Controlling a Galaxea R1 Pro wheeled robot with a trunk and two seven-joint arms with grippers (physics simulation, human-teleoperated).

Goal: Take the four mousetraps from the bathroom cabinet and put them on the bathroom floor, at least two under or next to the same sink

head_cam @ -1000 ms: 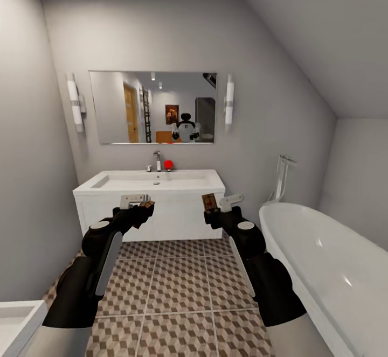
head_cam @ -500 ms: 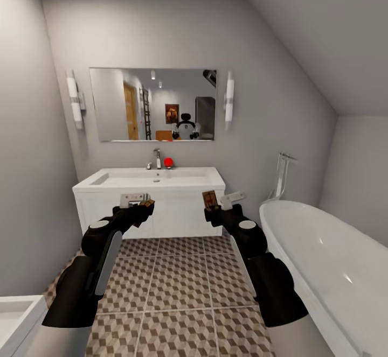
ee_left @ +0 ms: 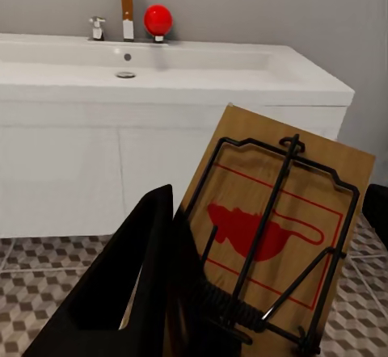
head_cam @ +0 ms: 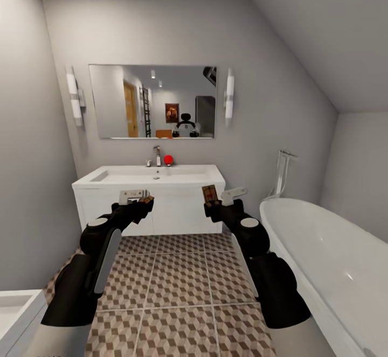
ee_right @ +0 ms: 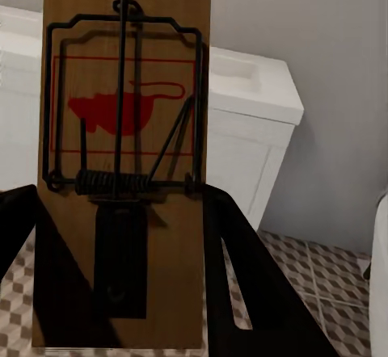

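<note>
Two mousetraps are in the air, one in each gripper, in front of a white sink unit. The left mousetrap [ee_left: 275, 244] is a wooden board with a red mouse print, a black wire frame and a coil spring; it tilts to one side, and a dark finger [ee_left: 141, 292] of the left gripper [head_cam: 141, 202] presses against its lower edge. In the head view this trap [head_cam: 146, 201] shows only as a small brown sliver at the gripper tip, so its pose there is hard to read. The right mousetrap [ee_right: 121, 163] stands roughly upright between the two dark fingers [ee_right: 242, 284] of the right gripper [head_cam: 211, 202], which is clamped on its lower half; from the head it appears as a small brown board [head_cam: 209, 193] rising above the gripper.

Both arms reach forward side by side, well apart, above the bathroom floor [head_cam: 178, 276] with its brown, beige and white cube-pattern tiles. Just beyond the grippers stands the sink unit [head_cam: 151, 206], with a tap [head_cam: 157, 155] and a red ball-like object [head_cam: 168, 159] beside it at the back of the basin. A mirror [head_cam: 152, 102] hangs above, flanked by two wall lights [head_cam: 229, 97]. A white bathtub [head_cam: 323, 260] runs along the right side, and the corner of another white basin [head_cam: 13, 306] sits at the lower left.
</note>
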